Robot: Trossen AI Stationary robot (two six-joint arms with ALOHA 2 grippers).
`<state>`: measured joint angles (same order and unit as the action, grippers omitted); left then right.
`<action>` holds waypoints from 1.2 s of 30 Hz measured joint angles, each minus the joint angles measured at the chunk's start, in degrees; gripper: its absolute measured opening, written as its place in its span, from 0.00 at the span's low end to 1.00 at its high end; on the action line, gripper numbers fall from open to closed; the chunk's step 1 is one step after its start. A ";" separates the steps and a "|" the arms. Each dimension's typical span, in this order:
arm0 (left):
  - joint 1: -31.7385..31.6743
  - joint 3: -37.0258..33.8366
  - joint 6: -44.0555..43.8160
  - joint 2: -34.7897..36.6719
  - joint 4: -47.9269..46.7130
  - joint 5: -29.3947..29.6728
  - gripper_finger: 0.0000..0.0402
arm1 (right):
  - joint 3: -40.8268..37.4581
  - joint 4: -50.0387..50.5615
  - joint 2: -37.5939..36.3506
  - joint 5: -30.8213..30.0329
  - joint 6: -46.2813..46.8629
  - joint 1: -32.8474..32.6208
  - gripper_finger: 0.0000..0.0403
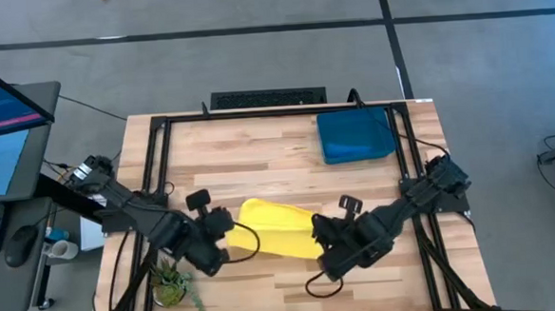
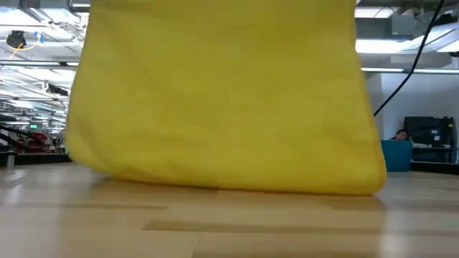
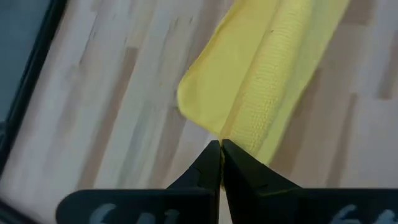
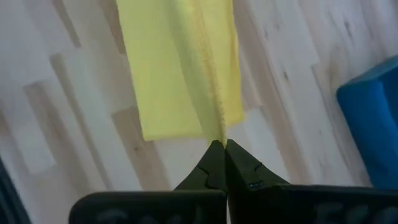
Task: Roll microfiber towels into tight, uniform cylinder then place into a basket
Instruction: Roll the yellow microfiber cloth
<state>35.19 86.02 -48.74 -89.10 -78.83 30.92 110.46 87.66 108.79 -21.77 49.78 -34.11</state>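
The yellow towel (image 1: 277, 228) is stretched between my two grippers over the near middle of the table. In the low view it hangs as a wide sheet (image 2: 226, 93); whether its lower edge (image 2: 237, 188) touches the wood or hangs just above it I cannot tell. My left gripper (image 1: 223, 238) is shut on the towel's left end and my right gripper (image 1: 324, 243) on its right end. The basket (image 1: 355, 135) stands at the far right of the table. I cannot tell the blue towel apart from it. My left gripper pinches an upper corner of the yellow towel (image 3: 222, 135) between its two fingertips (image 3: 208, 163), slanting down from above. The cloth falls away below the fingers in a fold. One layer or several, I cannot tell. My right gripper pinches the towel's other upper corner, at its stitched edge (image 4: 219, 135), between its two fingertips (image 4: 239, 163), pointing steeply down. The cloth hangs below the fingers, folded along that edge.
A small green plant (image 1: 173, 280) sits at the near left corner of the table, close to my left arm. A dark frame (image 1: 159, 162) runs along the table's sides. Bare wood lies between the towel and the far edge (image 1: 249, 147).
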 joint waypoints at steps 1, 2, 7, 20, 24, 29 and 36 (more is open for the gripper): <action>-0.78 -1.04 0.17 0.00 0.18 -0.25 0.00 | -0.84 -0.59 0.17 0.46 -0.34 0.17 0.02; -1.64 -2.19 0.18 0.00 0.45 -0.59 0.00 | -1.52 -0.81 0.40 0.60 -0.58 0.29 0.02; -4.75 -8.81 1.96 -0.08 6.53 -2.00 0.00 | -5.90 -3.55 0.12 0.82 -0.61 1.43 0.02; -8.36 -13.40 4.87 -0.04 10.42 -1.47 0.00 | -15.99 -11.32 0.22 2.36 -0.25 4.21 0.02; -7.36 -10.24 5.04 -0.04 10.39 -5.18 0.00 | -13.16 -9.01 -0.33 3.16 -0.06 2.51 0.02; -4.49 -5.63 2.98 -0.04 9.16 -8.27 0.00 | -9.23 -9.21 -0.37 4.44 0.38 -0.81 0.02; 0.58 -1.70 -4.44 -0.04 8.06 -11.61 0.00 | -6.98 -10.55 -0.37 8.01 4.80 -4.94 0.02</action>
<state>35.77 84.32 -53.18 -89.14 -70.77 19.31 103.49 77.11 108.42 -13.76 54.58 -39.05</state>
